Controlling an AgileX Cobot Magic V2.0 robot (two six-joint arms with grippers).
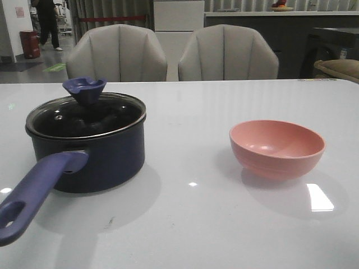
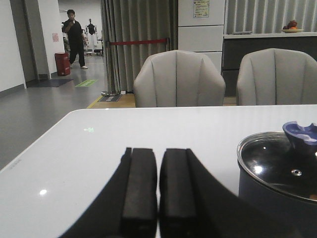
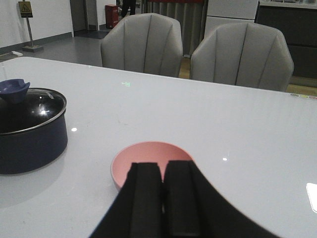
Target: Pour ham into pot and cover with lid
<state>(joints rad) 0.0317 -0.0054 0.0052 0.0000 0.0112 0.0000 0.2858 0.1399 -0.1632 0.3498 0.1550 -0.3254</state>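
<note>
The dark navy pot (image 1: 106,162) stands on the left of the table, its purple-blue handle (image 1: 33,190) pointing toward the near edge. The glass lid (image 1: 84,115) with its blue knob (image 1: 84,89) rests on the pot's rim. The ham is hidden; the pink bowl (image 1: 276,148) on the right shows only bare pink inside. Neither gripper appears in the front view. In the left wrist view my left gripper (image 2: 159,151) is shut and empty, beside the pot (image 2: 262,198) and lid (image 2: 277,166). My right gripper (image 3: 163,164) is shut and empty, well above and back from the bowl (image 3: 143,156).
The white glossy table (image 1: 196,224) carries only the pot and the bowl. Two grey chairs (image 1: 118,53) (image 1: 227,53) stand behind its far edge. A person (image 2: 75,37) stands far off in the corridor.
</note>
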